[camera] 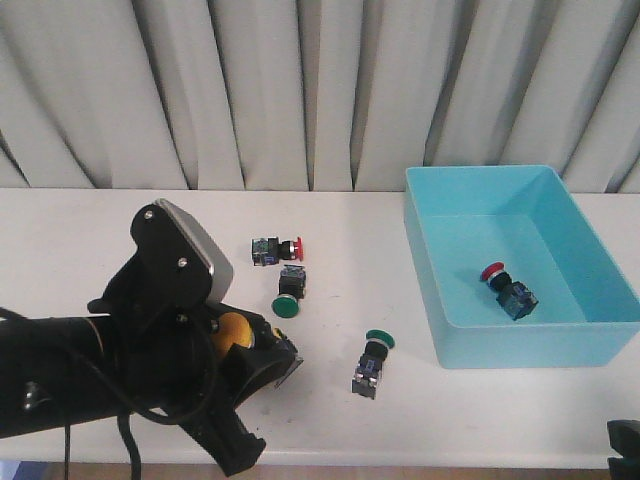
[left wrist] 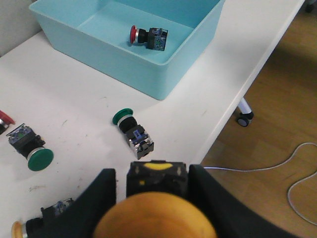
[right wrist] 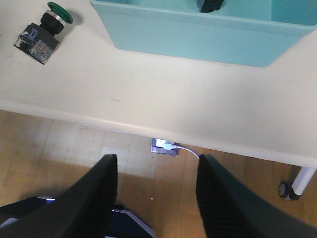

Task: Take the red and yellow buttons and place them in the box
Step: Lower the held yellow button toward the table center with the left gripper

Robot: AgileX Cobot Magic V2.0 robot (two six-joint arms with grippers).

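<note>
My left gripper [camera: 262, 362] is shut on a yellow button [camera: 232, 330], near the table's front left. In the left wrist view the yellow cap [left wrist: 153, 220] and its black body fill the space between the fingers [left wrist: 101, 198]. A red button [camera: 280, 249] lies on the table beyond it. The turquoise box [camera: 440, 300] stands at the right, with a red button [camera: 505, 288] inside; it also shows in the left wrist view [left wrist: 146, 35]. My right gripper [right wrist: 157, 161] is open and empty, over the floor just off the table's front edge, in front of the box [right wrist: 198, 37].
Two green-capped switches lie on the table, one [camera: 288, 296] near the red button and one [camera: 372, 362] left of the box. Another switch with a pale yellowish cap [left wrist: 19, 229] lies beside my left gripper. The front table edge [right wrist: 148, 121] is close.
</note>
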